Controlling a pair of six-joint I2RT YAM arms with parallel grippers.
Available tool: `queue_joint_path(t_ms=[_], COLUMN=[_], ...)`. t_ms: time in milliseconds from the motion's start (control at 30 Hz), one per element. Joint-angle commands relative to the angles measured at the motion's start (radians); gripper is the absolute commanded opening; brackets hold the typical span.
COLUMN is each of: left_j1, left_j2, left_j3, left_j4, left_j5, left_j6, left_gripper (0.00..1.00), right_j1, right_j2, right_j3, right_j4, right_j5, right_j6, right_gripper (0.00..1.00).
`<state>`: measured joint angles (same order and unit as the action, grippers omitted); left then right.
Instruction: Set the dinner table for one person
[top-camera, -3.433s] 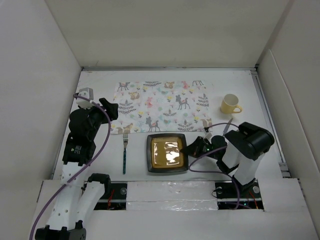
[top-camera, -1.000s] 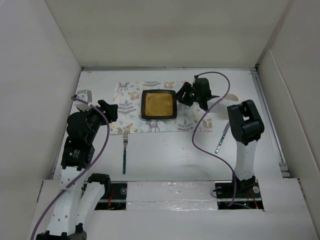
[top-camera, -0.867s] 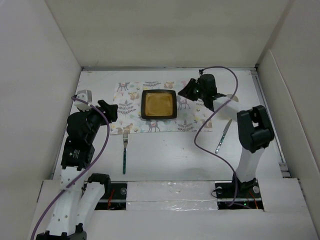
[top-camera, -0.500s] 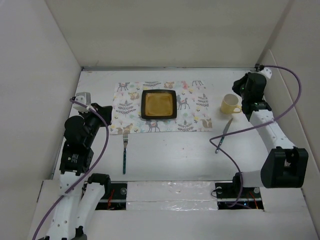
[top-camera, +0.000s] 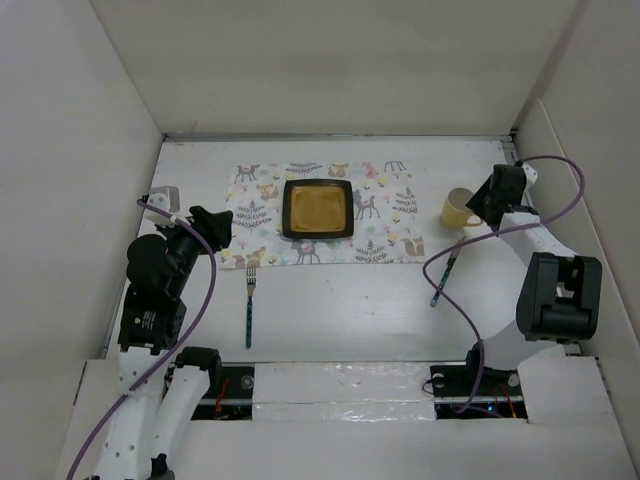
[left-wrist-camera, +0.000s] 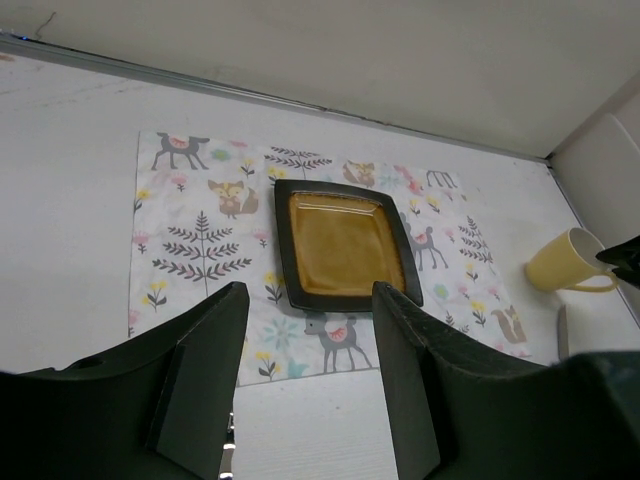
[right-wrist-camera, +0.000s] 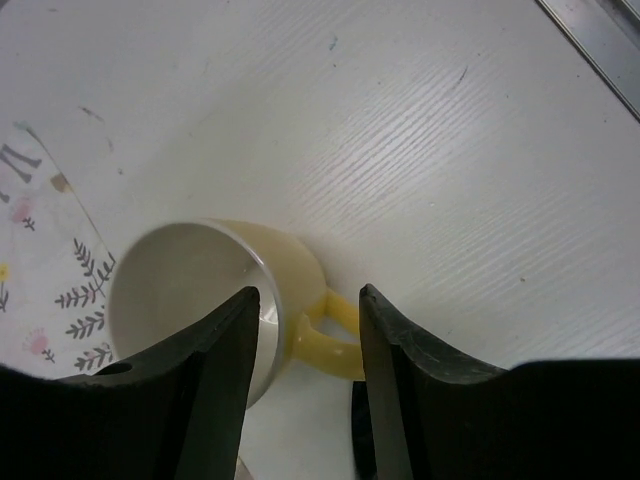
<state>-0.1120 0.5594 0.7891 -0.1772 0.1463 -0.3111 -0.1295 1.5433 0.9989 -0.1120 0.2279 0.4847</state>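
Top view: the right gripper has dropped from behind the mug to its handle side, dinner table underneath. Left wrist: left gripper parted, empty, plate ahead. Right wrist: jaws apart, mug handle between them.

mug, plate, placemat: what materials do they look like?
Mug: likely glazed ceramic; thick wall, glossy pale-yellow outside, white inside.
Plate: probably glazed stoneware; dark rim, shiny amber centre.
Placemat: looks like matte printed cloth, lying flat; could be paper.
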Motion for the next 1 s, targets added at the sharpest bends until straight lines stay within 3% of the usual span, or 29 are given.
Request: queue_joint_path(t_ms=[0,133,200,300,500,600,967], left_j1=[-0.002,-0.002,-0.002,-0.002,-0.002,-0.002,-0.002], left_j2=[-0.009,-0.004,-0.009,0.000,0.007,0.002,0.016], left_j3=[0.018,0.018,0.016,0.016,0.013,0.015,0.015], left_j4=[0.030,0.030,0.030,0.030,0.035,0.035,0.033], left_j5=[0.006,-0.001,-0.004,-0.004,0.013,0.013,0.016], left_j6=[0.007,0.007,0.006,0.006,0.006,0.006,0.010], left_gripper=[0.50,0.50,0.49,0.49,0.49,0.49,0.50], right_j1=[-0.005,-0.005,-0.005,0.005,0.054,0.123,0.300], right_j2=[0.033,0.104,0.141,0.118,-0.047,-0.025,0.420], right_j3=[0.043,0.093,0.113,0.104,0.083,0.226,0.817], right_j4=[0.015,0.008,0.006,-0.014,0.060,-0.018,-0.241], right_j5=[-0.002,-0.024,-0.032,0.017,0.048,0.022,-0.007], right_j6=[-0.026,-0.023,-0.018,0.006,0.008,-0.043,-0.144], right_gripper=[0.49,0.41,0.28,0.00,0.00,0.00,0.00])
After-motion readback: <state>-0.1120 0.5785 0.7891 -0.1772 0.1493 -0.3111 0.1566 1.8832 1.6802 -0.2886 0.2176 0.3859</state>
